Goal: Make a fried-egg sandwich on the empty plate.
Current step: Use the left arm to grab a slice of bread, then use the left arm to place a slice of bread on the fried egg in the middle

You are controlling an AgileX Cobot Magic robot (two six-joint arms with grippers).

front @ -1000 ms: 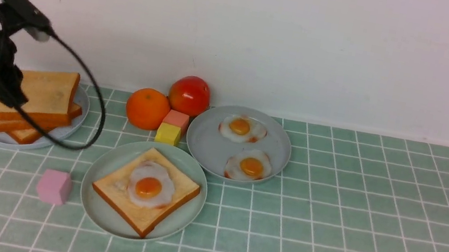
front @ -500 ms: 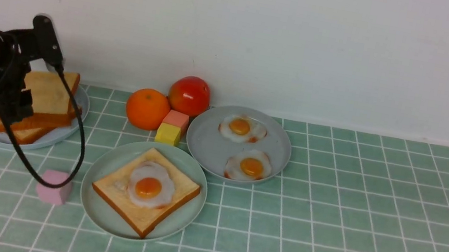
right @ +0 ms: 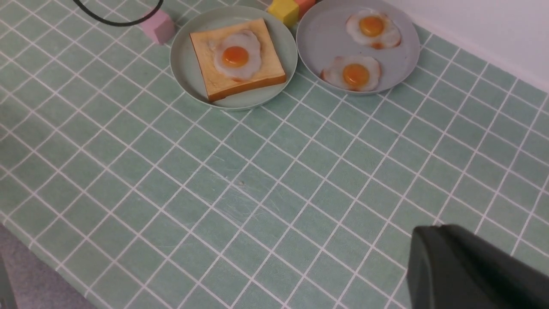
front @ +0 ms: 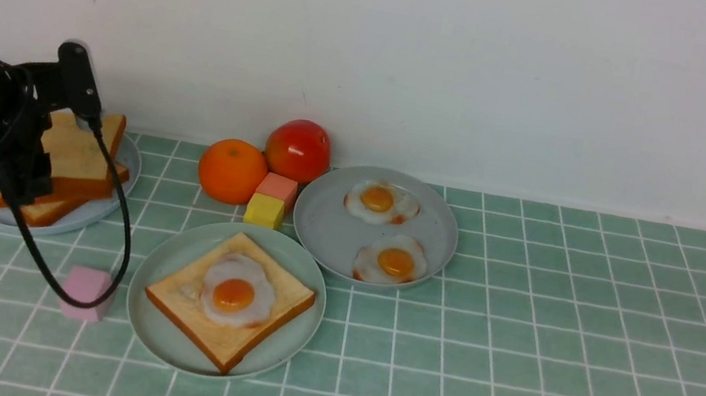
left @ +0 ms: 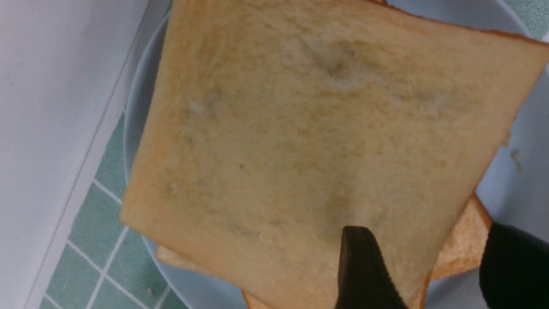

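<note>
The left pincer [left: 429, 242] is spread over the top toast slice [left: 309, 141], at ten o'clock from the mint-green plate [front: 289, 354], where the egg-topped base slice [front: 168, 296] of the sandwich lies; the right pincer [right: 437, 231] looks pressed together. Closing too deep could snag the slices beneath, while a shallow, off-centre bite could let the top one swing or drop.

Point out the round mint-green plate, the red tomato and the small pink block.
Round mint-green plastic plate [front: 152, 326]: front view, bare surface left of the toast.
Round, shiny red tomato [front: 298, 152]: front view, middle of its visible side.
Small pink block [right: 159, 26]: right wrist view, middle of its visible part.
</note>
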